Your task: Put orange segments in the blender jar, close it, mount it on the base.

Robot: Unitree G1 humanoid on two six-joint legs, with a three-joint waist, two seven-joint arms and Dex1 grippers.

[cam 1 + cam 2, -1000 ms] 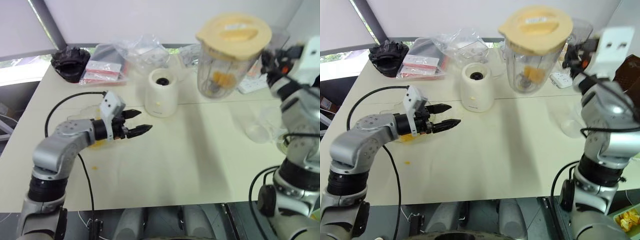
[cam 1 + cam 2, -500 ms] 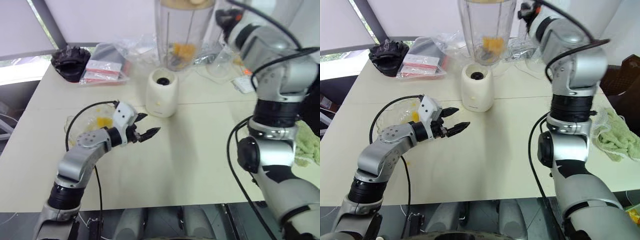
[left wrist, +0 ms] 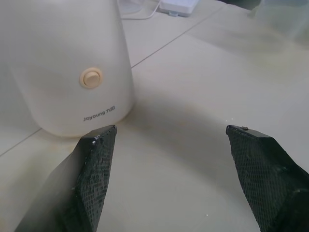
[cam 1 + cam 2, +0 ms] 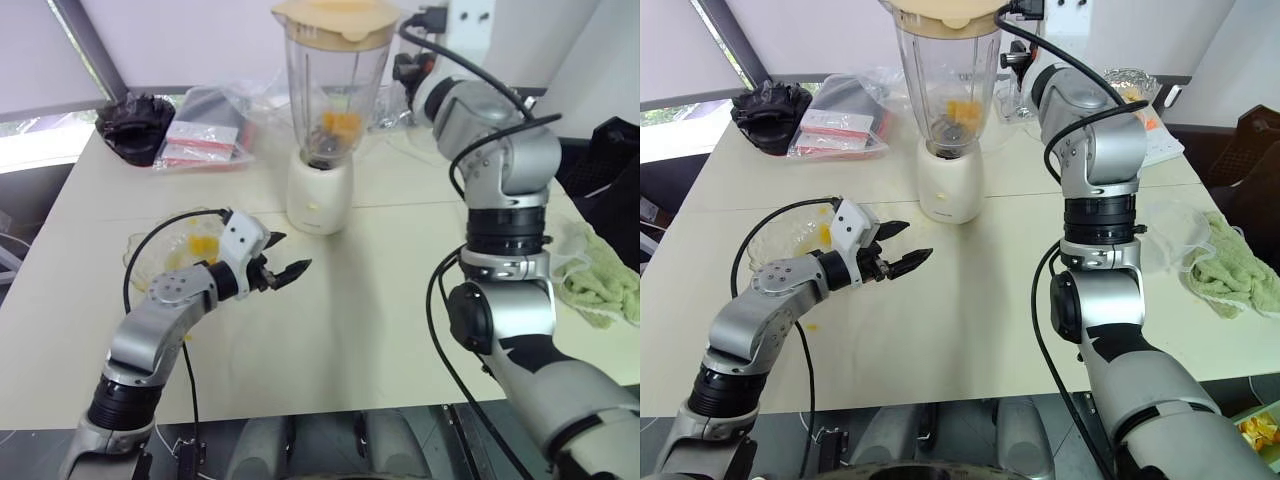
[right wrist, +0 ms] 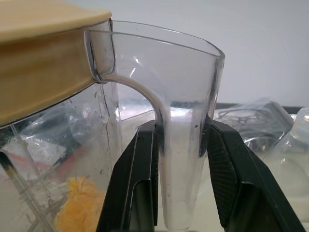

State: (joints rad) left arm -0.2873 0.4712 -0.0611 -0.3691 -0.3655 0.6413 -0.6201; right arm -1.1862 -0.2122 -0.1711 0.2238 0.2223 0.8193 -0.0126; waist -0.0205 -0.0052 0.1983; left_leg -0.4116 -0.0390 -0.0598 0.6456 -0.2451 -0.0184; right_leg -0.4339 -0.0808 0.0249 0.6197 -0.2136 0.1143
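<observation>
The table (image 4: pixel 400 300) carries the whole setup. The blender jar (image 4: pixel 335 95) is seen upright directly over the base (image 4: pixel 320 195), its bottom at or in the socket; whether it is fully seated cannot be told. The jar is capped by a cream lid (image 4: pixel 335 18), so closing is judged done. Orange segments (image 4: pixel 340 125) are visible inside, low near the blade hub, so loading is judged done too. More fruit lies in a clear bowl (image 4: pixel 150 250) at the left. The right gripper (image 5: pixel 179 145) is clamped on the jar's handle (image 5: pixel 183 159). The left gripper (image 4: pixel 287 266) hangs spread wide, empty, just in front of the base. Remaining: confirmation of seating, then release.
</observation>
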